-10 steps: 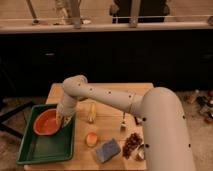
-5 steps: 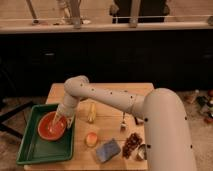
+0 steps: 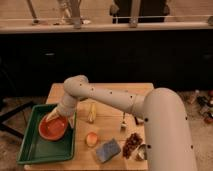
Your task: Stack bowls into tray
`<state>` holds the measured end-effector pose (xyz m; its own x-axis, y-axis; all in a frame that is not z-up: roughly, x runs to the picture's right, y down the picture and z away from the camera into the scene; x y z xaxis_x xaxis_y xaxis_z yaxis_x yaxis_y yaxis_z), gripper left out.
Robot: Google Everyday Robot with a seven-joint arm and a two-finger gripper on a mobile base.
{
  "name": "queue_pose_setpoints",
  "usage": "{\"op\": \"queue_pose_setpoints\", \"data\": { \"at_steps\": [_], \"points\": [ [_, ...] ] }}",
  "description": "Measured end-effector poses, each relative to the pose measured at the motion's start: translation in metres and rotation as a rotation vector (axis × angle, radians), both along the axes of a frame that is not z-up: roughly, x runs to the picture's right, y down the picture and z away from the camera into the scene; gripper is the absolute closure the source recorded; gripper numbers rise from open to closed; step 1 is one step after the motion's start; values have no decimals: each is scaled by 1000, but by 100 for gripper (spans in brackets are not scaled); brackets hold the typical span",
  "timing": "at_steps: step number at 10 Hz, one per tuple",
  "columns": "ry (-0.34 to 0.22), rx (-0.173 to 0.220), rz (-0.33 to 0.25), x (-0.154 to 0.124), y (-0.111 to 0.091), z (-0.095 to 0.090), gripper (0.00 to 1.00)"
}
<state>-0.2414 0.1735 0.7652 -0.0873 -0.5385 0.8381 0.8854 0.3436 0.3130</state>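
Orange-red bowl (image 3: 52, 128) sits in tray (image 3: 30, 150) under the jaws (image 3: 54, 117).

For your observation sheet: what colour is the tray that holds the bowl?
Green tray, seen in the camera view; the gripper is at the orange-red bowl inside it.

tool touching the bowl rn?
Touching. The camera view shows the tool meeting the far rim of the orange-red bowl inside the green tray.
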Motion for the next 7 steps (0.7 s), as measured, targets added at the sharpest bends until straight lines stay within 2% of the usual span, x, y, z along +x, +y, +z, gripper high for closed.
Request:
{"op": "queue_pose_setpoints", "data": {
  "at_steps": [3,7],
  "points": [
    [-9,12,9,-1,-14,-4,20],
    [-3,-6,43,6,-30,2,20]
  ]
}}
